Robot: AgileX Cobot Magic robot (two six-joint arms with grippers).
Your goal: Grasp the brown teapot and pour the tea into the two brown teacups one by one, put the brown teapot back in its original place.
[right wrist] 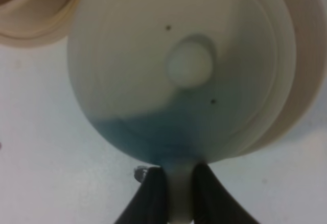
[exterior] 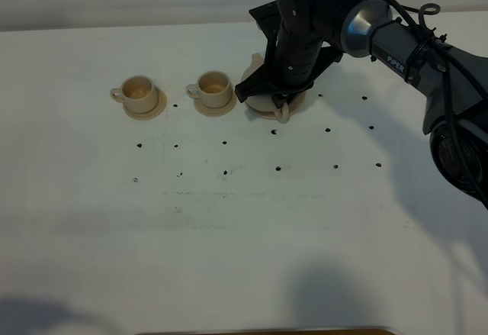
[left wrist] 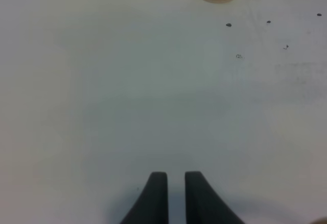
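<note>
A: Gripping what, on the right arm?
B: The right gripper (right wrist: 178, 177) is clamped on the loop handle (right wrist: 179, 203) of the brown teapot (right wrist: 153, 55), one finger on either side. The pot sits on its wide saucer (right wrist: 302, 81), lid on, knob (right wrist: 190, 68) up.
A: Which way does it lie from the jaws?
B: Straight ahead of them: handle nearest, then knob, so its long axis runs away from the gripper. The far end shows past the gripper in the high view.
A: And the cups?
B: Both are in a row to the pot's left in the high view. The nearer teacup (exterior: 213, 85) stands just beside the teapot's saucer, with the farther teacup (exterior: 138, 89) beyond it. Each is on its own small saucer and looks empty, as far as I can tell.
A: Left arm?
B: The left gripper (left wrist: 176, 180) is pinched closed on nothing, over bare table (left wrist: 102, 91), well apart from the pot. I'd say the pour belongs to the right arm, travelling leftward.
</note>
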